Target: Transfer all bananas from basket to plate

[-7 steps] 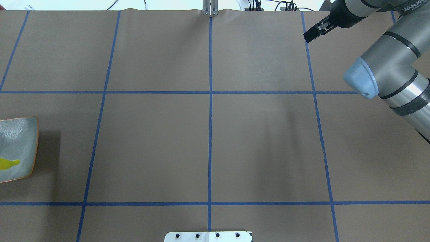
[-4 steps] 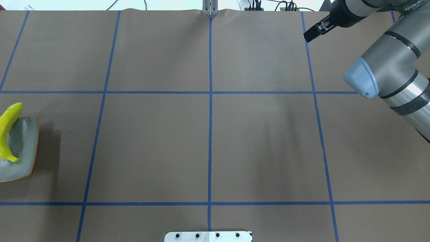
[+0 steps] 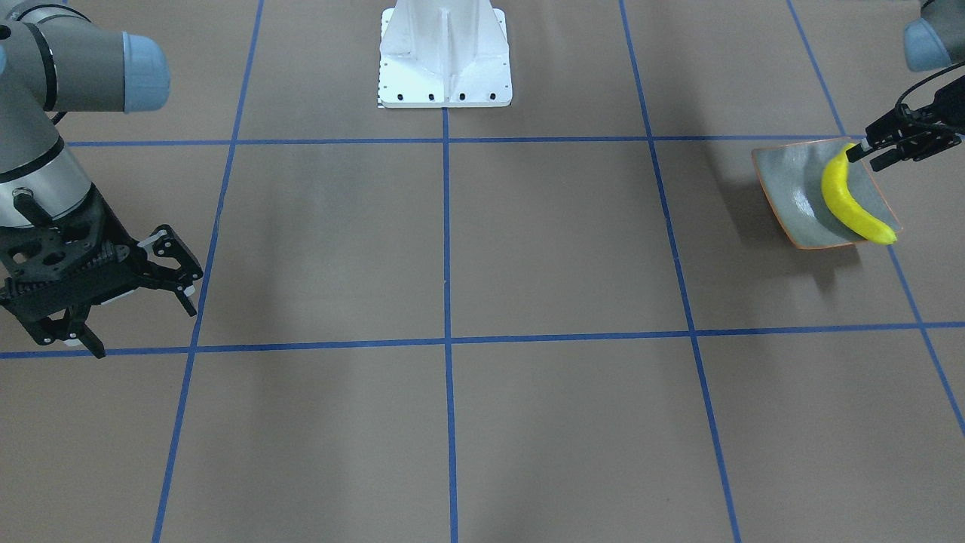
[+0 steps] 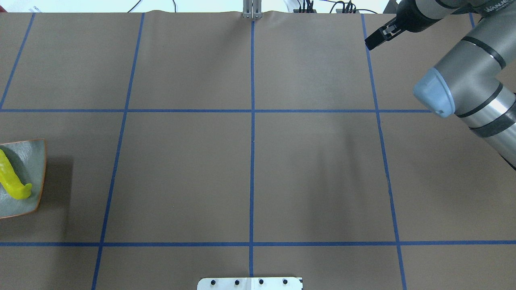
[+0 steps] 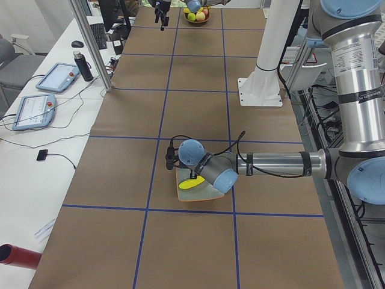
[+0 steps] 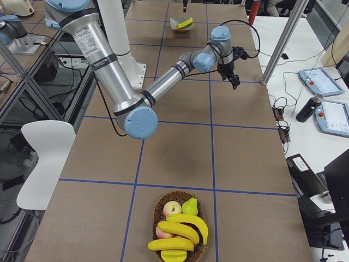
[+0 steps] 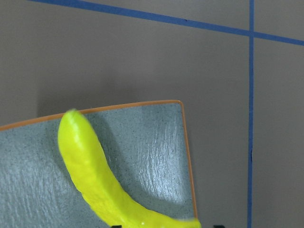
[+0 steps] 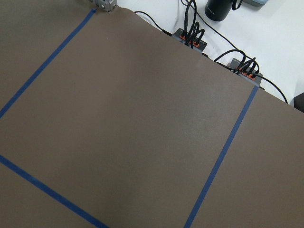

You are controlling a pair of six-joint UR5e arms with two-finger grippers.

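One yellow banana (image 3: 852,200) lies across the square grey-green plate (image 3: 788,188), its lower tip over the rim. My left gripper (image 3: 867,157) hovers at the banana's upper end, open. In the left wrist view the banana (image 7: 90,175) rests on the plate (image 7: 152,147). From overhead only the plate's edge (image 4: 34,161) and part of the banana (image 4: 12,181) show. The basket (image 6: 158,210) at the table's other end holds more bananas (image 6: 180,232), an apple and a pear. My right gripper (image 3: 143,328) hangs open and empty, far from both.
The robot's white base plate (image 3: 445,53) sits at mid-table on the robot's side. Cable boxes (image 8: 190,35) line the far edge. Tablets (image 5: 57,77) and a dark bottle (image 5: 84,66) lie on the side desk. Brown paper with blue tape lines covers the table.
The banana stood tilted up over the plate's far edge half a second ago; it now lies flat on the plate. The right arm has barely moved.
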